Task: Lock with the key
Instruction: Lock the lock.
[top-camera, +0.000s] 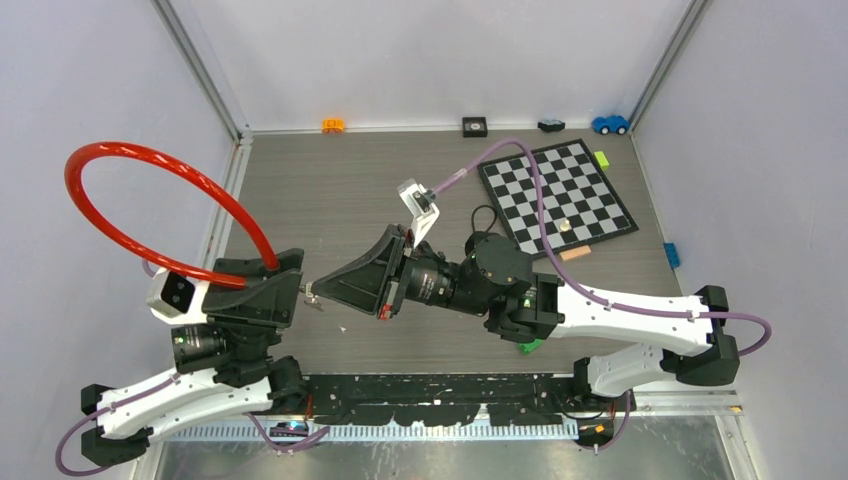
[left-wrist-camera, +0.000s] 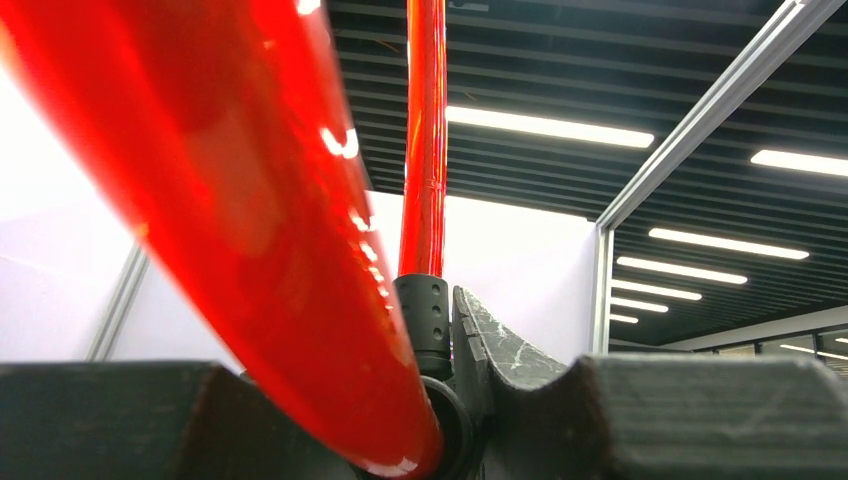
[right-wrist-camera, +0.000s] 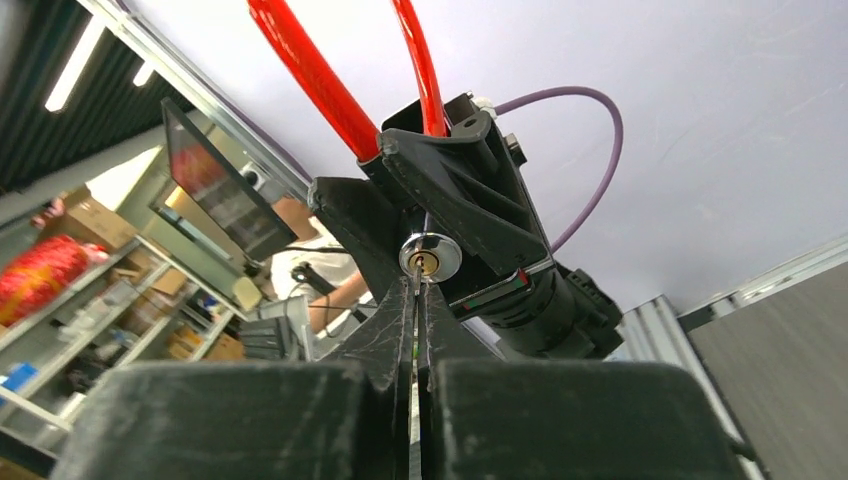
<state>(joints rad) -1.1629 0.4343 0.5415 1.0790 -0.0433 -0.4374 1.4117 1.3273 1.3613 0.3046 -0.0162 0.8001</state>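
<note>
My right gripper (right-wrist-camera: 417, 290) is pinched all the way shut, its tips right under the shiny round keyhole (right-wrist-camera: 430, 257). Its own camera shows that, and I can't tell if a key sits between the fingers. My left gripper (top-camera: 290, 288) squeezes the red cable lock (top-camera: 130, 155) at the left side of the table (top-camera: 330, 190), and the red loop (left-wrist-camera: 250, 230) blocks about a third of that camera. In the top view, toward the back of the table, are a checkerboard (top-camera: 560, 195) and a blue toy car (top-camera: 609, 124).

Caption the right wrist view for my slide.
Closed right gripper poised at the chrome keyhole of the red cable lock.
</note>
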